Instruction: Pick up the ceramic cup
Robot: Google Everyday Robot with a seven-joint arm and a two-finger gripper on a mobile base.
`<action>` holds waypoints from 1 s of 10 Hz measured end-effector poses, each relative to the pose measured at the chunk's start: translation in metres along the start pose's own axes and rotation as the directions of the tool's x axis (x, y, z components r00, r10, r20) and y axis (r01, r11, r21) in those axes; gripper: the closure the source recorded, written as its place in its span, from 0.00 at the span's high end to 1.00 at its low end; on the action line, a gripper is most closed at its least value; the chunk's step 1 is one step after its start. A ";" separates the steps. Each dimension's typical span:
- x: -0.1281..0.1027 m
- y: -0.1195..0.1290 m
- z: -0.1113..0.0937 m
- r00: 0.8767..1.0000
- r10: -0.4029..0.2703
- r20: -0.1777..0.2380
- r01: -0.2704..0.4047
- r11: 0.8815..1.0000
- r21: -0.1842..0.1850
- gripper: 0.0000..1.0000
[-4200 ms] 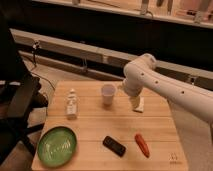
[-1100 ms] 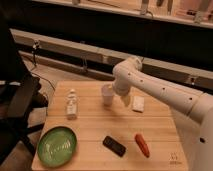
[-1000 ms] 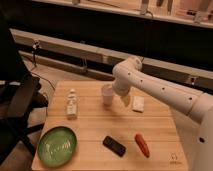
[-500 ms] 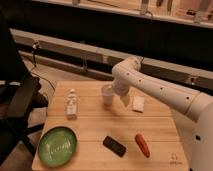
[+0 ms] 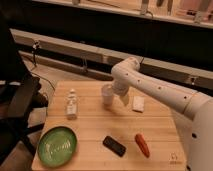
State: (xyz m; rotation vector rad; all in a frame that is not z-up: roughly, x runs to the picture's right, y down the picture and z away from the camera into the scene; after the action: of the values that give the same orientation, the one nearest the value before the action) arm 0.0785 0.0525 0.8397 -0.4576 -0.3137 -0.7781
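My view is dim and warm in colour. Light falls from above on the wooden counter (image 5: 90, 125), the brightest part; the background behind it is almost black. The white arm (image 5: 160, 90) catches the light without glare. Shadows on the counter are soft. Everything is blurry and grainy: the gripper (image 5: 114, 96), just beside the ceramic cup (image 5: 106, 94), melts into it.

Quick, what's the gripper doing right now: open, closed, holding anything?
Gripper: open, holding nothing, down close by the right side of the ceramic cup, which stands on the table.
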 end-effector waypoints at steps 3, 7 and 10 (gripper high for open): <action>0.001 -0.003 0.006 1.000 -0.003 0.000 0.003 1.000 -0.001 0.80; 0.003 -0.006 0.013 1.000 -0.008 0.000 0.008 1.000 -0.004 0.80; 0.004 -0.009 0.018 1.000 -0.012 0.000 0.012 1.000 -0.004 0.80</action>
State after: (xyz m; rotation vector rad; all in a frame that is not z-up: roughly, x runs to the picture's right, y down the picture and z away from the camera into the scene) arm 0.0729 0.0531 0.8593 -0.4598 -0.3148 -0.7907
